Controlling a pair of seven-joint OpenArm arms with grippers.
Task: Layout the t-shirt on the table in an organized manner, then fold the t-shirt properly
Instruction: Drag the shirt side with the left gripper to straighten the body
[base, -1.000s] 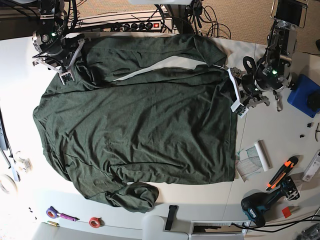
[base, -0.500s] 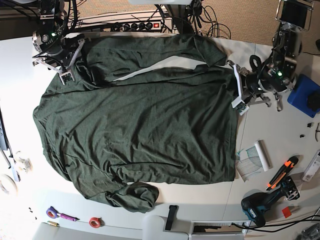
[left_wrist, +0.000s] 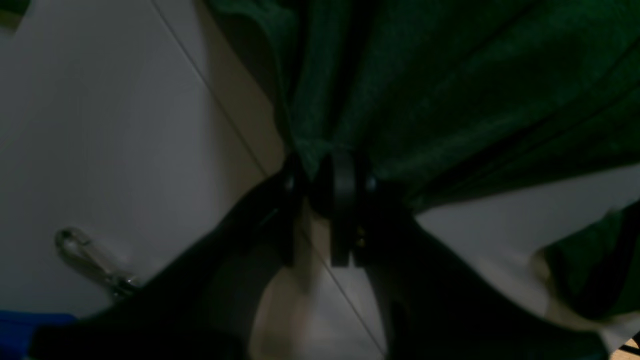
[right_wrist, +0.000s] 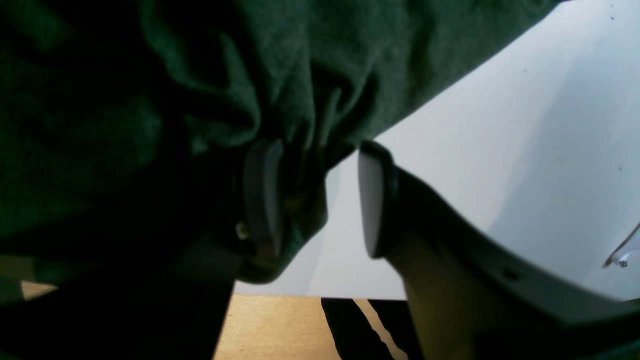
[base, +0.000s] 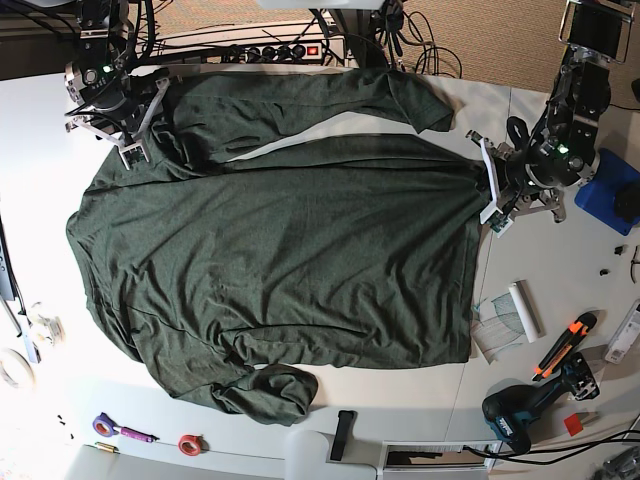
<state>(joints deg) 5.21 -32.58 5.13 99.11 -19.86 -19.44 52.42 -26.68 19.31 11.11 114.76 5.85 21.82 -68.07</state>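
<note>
A dark green t-shirt (base: 290, 260) lies spread across the white table (base: 40, 160), its far sleeve folded over near the top and a bunched lump at the near hem (base: 270, 392). My left gripper (base: 491, 192) sits at the shirt's right edge. In the left wrist view, the left gripper (left_wrist: 317, 200) is shut on a pinch of the t-shirt (left_wrist: 450, 75), which fans out taut from it. My right gripper (base: 133, 150) rests at the shirt's far-left corner. In the right wrist view, the right gripper (right_wrist: 315, 200) is open, and a fold of t-shirt (right_wrist: 150, 75) hangs against its left pad (right_wrist: 262, 195).
A power strip (base: 290, 48) and cables run along the far edge. On the right lie a blue box (base: 610, 195), a paper roll (base: 510, 315), an orange cutter (base: 563, 345) and a drill (base: 520, 410). Tape rolls (base: 190, 443) sit near the front left.
My left gripper has moved right, dragging the shirt's right edge outward and stretching that side flatter. The right arm has stayed where it was.
</note>
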